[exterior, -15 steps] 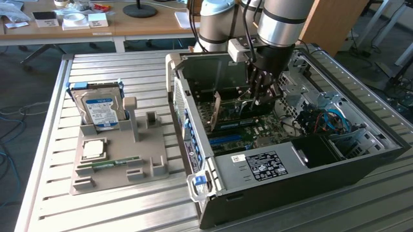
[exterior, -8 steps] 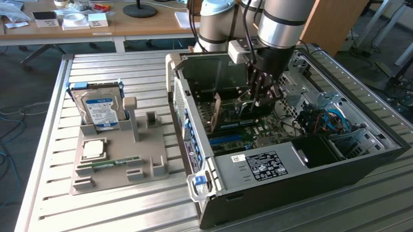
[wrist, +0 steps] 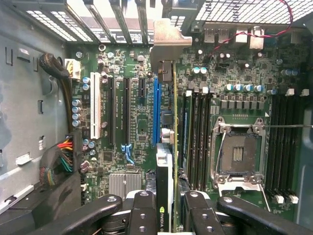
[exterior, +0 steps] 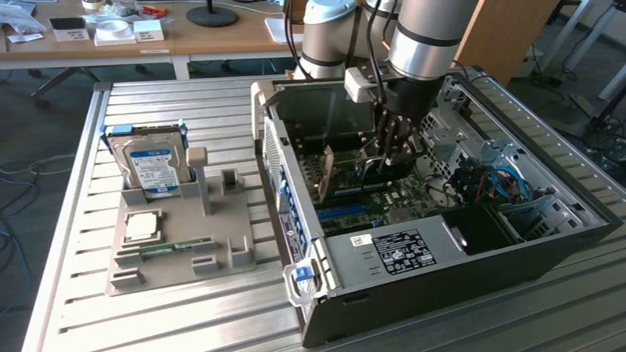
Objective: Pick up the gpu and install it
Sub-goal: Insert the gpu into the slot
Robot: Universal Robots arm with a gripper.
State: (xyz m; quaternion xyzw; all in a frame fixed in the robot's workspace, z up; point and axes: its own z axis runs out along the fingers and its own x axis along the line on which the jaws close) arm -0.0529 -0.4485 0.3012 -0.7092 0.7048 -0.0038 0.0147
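The gpu (wrist: 174,147) hangs edge-on inside the open computer case (exterior: 470,275), with its metal end bracket (wrist: 165,49) toward the case's rear slot openings. My gripper (wrist: 168,211) is shut on the card, one black finger (wrist: 143,213) on each side of it. The card sits just above the motherboard, next to the long blue slot (wrist: 156,112); I cannot tell whether it touches the slot. In the exterior view my gripper (exterior: 393,158) reaches down into the case, and the gpu (exterior: 344,176) stands upright below it.
A grey fixture (exterior: 220,253) at the exterior view's left holds a silver hard drive (exterior: 154,163), a processor chip (exterior: 143,226) and a green memory stick (exterior: 172,248). Inside the case are the empty processor socket (wrist: 238,154), bundled wires (wrist: 61,147) and the power supply (exterior: 396,253).
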